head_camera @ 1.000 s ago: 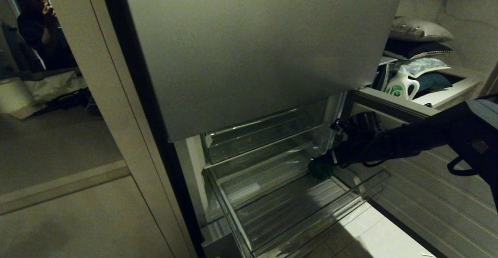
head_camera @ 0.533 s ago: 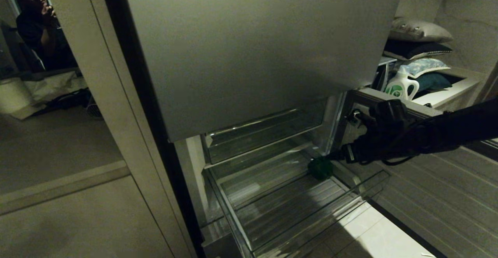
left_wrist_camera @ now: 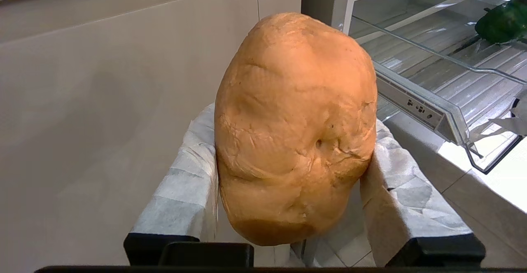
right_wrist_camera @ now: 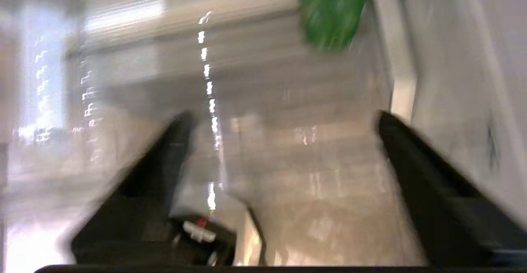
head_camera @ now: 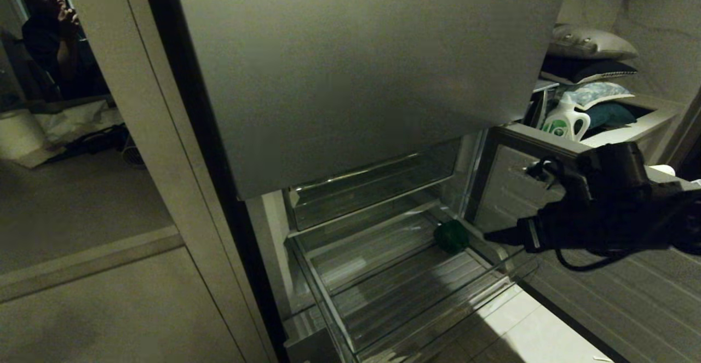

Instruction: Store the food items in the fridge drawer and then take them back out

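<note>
A glossy dark-green food item (head_camera: pixel 451 237) lies on the ribbed floor of the clear fridge drawer (head_camera: pixel 383 292), against its right wall. My right gripper (head_camera: pixel 493 237) hovers to the right of it, outside the drawer wall, open and empty. In the right wrist view the green item (right_wrist_camera: pixel 331 11) sits well ahead of the spread right gripper (right_wrist_camera: pixel 284 116). My left gripper (left_wrist_camera: pixel 293 141), with cloth-wrapped fingers (left_wrist_camera: pixel 189 170), is shut on the orange-tan bread (left_wrist_camera: pixel 294 100). It is held low beside the fridge, with the drawer (left_wrist_camera: pixel 432 112) and green item (left_wrist_camera: pixel 500 22) off to one side. The left gripper is outside the head view.
The grey upper door panel (head_camera: pixel 356 67) overhangs the drawer. A shallower clear tray (head_camera: pixel 361 188) sits behind it. The ribbed lower door (head_camera: pixel 613 297) stands open on the right. A detergent bottle (head_camera: pixel 564 119) and pillows (head_camera: pixel 591 42) lie beyond. A person (head_camera: pixel 55 34) stands at far left.
My right gripper has pulled back to the right, out of the drawer and away from the green item, which stays where it lay. The left arm has not moved.
</note>
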